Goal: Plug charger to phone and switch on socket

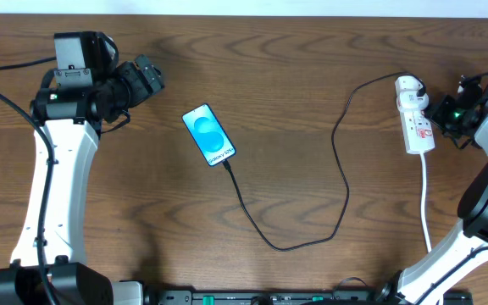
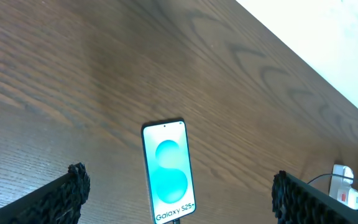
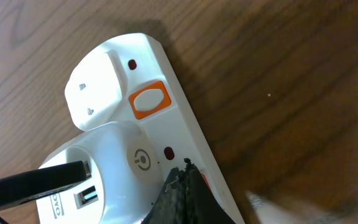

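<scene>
— What's on the wooden table (image 1: pixel 295 51)?

— Largest first: two arms, one at each side. The left gripper (image 1: pixel 148 76) hangs at the far left, well apart from everything. Its fingers (image 2: pixel 64 196) are spread wide, and its wrist view shows the Galaxy S25+ phone (image 2: pixel 168 171) lying on the table in the gap between them.

— And the other?

— The right gripper (image 1: pixel 439 113) is against the white power strip (image 1: pixel 417 125) at the far right. Its fingertips (image 3: pixel 182 196) are pressed together into one dark wedge. The tip touches the strip's top face just beside a red-orange switch that it half hides.

— The phone itself?

— It lies flat left of centre, at a slant, with the screen lit blue.

— The charger?

— The black charger cable (image 1: pixel 346 191) starts at the phone's near edge, where its connector tip (image 1: pixel 226 166) sits in. It loops toward the front, then climbs to the white plug head (image 3: pixel 114 168) seated in the strip.

— Anything smaller?

— A second orange switch (image 3: pixel 149 101) sits further along the strip. I can't tell whether it's on or off.
</scene>
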`<state>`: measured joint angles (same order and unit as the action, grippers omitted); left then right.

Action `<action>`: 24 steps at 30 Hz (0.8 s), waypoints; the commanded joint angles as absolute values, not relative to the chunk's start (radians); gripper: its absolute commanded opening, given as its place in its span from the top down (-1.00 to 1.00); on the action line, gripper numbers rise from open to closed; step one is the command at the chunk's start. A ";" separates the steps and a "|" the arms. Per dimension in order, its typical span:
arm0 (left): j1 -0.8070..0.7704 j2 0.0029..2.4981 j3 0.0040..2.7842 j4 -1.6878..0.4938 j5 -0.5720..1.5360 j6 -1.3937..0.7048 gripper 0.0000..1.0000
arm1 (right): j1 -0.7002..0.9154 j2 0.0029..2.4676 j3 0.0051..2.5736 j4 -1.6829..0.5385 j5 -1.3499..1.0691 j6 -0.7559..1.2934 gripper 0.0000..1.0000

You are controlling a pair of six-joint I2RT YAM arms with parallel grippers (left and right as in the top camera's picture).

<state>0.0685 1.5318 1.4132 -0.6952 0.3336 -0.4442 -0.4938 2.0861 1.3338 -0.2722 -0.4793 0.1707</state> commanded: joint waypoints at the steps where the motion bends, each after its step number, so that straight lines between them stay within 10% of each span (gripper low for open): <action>1: 0.067 1.536 1.405 -0.696 0.323 -0.435 -0.90 | -0.482 2.110 1.327 -0.281 -0.501 0.152 0.98; 24: 0.067 1.536 1.405 -0.696 0.323 -0.435 -0.90 | -0.405 2.110 1.327 -0.353 -0.529 0.125 0.98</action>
<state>0.0685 1.5318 1.4132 -0.6952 0.3336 -0.4438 -0.4763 2.0861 1.3472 -0.3061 -0.4477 0.1444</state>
